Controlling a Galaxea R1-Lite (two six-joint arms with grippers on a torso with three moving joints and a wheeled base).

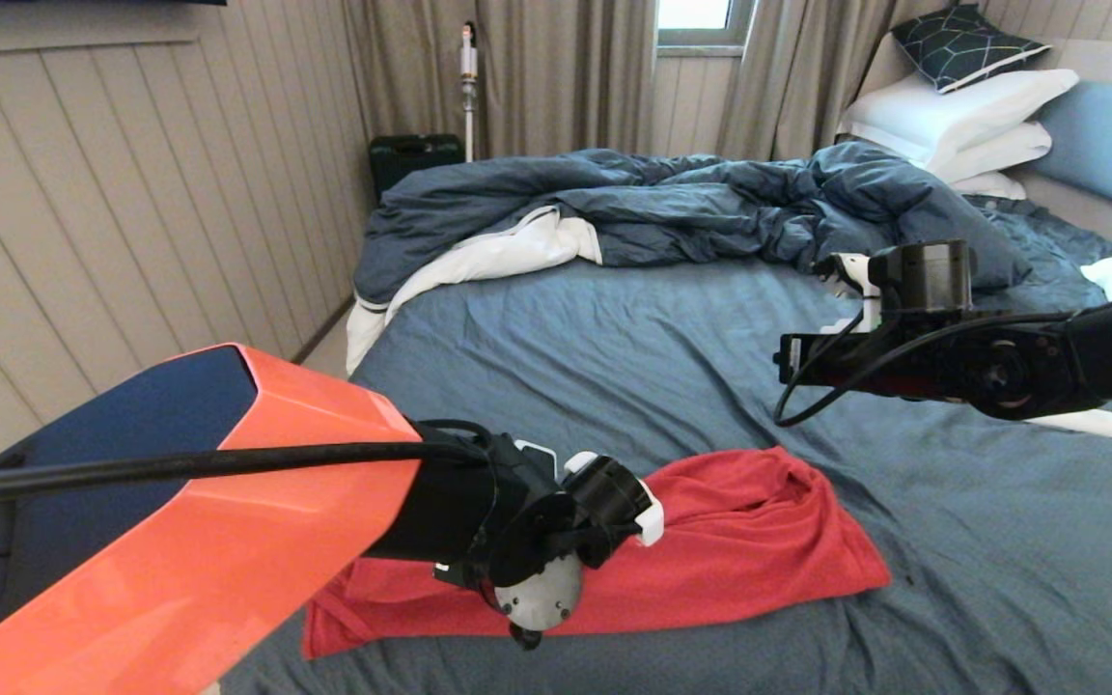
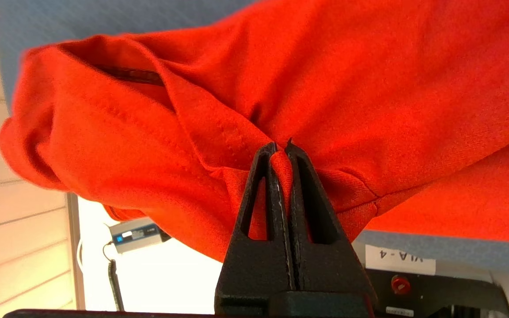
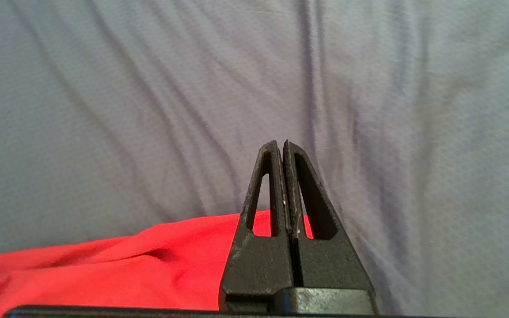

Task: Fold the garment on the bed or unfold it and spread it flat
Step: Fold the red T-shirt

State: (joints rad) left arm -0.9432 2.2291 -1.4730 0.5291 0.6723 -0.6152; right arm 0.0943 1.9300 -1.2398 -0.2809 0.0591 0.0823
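Nearest the head camera is my left arm's orange forearm, ending at the left gripper (image 2: 281, 148), which sits over the near-left part of the red T-shirt (image 1: 739, 541). On the left wrist view its jaws are clamped together on a pinch of red jersey beside a stitched hem, with a fold of cloth bunched between the tips. The shirt lies crumpled on the slate-blue sheet near the front edge of the bed (image 1: 614, 338), its long axis running left to right across my view. The rumpled dark blue duvet (image 1: 633, 203) is well apart, toward the curtains. My right gripper (image 3: 281, 145) hangs above bare sheet beyond the shirt's far-right end, jaws together on nothing. I judge the left arm is the working one: the bulk of the cloth lies to the right of its pinch, so any spreading pull should run along that axis.
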